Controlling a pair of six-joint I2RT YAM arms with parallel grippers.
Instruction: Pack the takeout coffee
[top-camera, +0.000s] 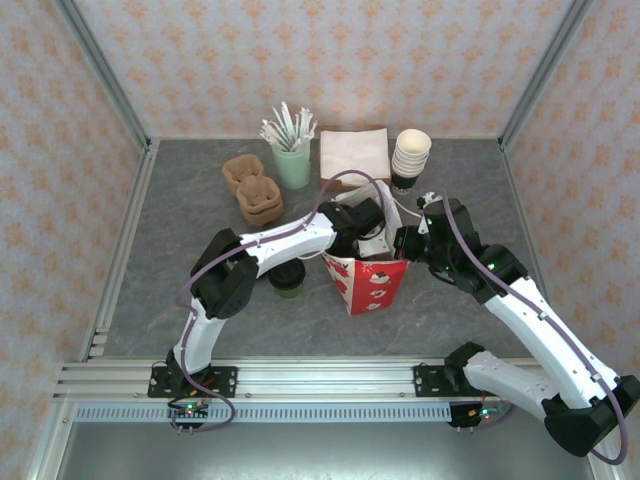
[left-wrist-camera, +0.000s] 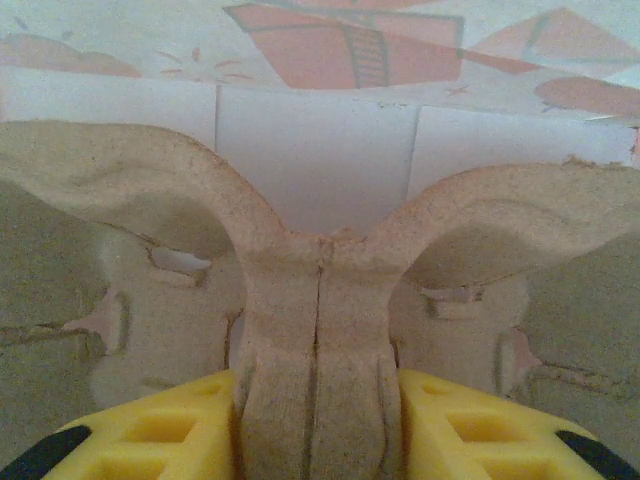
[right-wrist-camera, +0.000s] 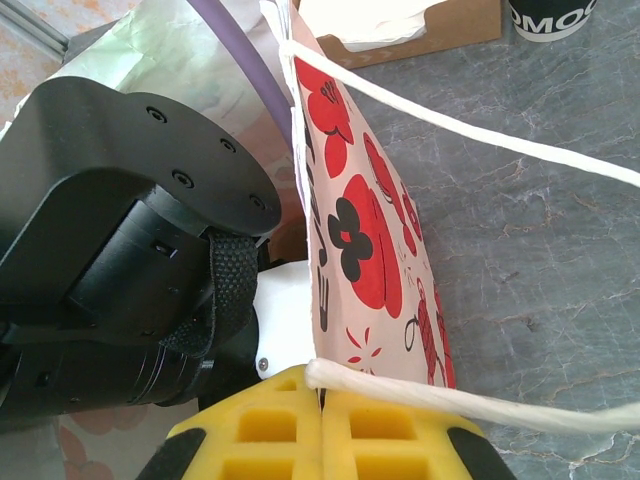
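1. near zone. the takeout coffee (top-camera: 288, 279) stands upright on the worktop (top-camera: 170, 250), centre-left and nearer the near edge than the far one. it is just left of the paper bag (top-camera: 372, 283) and partly covered by the left forearm. its dark lid is on. neither gripper touches it and it is outside the bag.

2. centre. the paper bag stands upright with its mouth open; its outside is white with a red and black print.
- left gripper (top-camera: 368, 236): reaches into the bag mouth from the left. in the left wrist view the yellow fingers (left-wrist-camera: 160, 435) press from both sides on the centre ridge of a pulp carrier (left-wrist-camera: 320, 300). the jaws are narrow and hold that ridge. the white inner wall of the bag (left-wrist-camera: 320, 150) stands just behind the carrier.
- right gripper (right-wrist-camera: 320, 420): pinched fully together on the bag's rim at its right side. a white cord handle (right-wrist-camera: 480, 405) crosses at the fingertips.

3. far edge, left to right:
- spare pulp carriers (top-camera: 255, 190)
- pale green cup (top-camera: 292, 165) with white sticks
- napkin box (top-camera: 355, 152)
- cup stack (top-camera: 410, 158)
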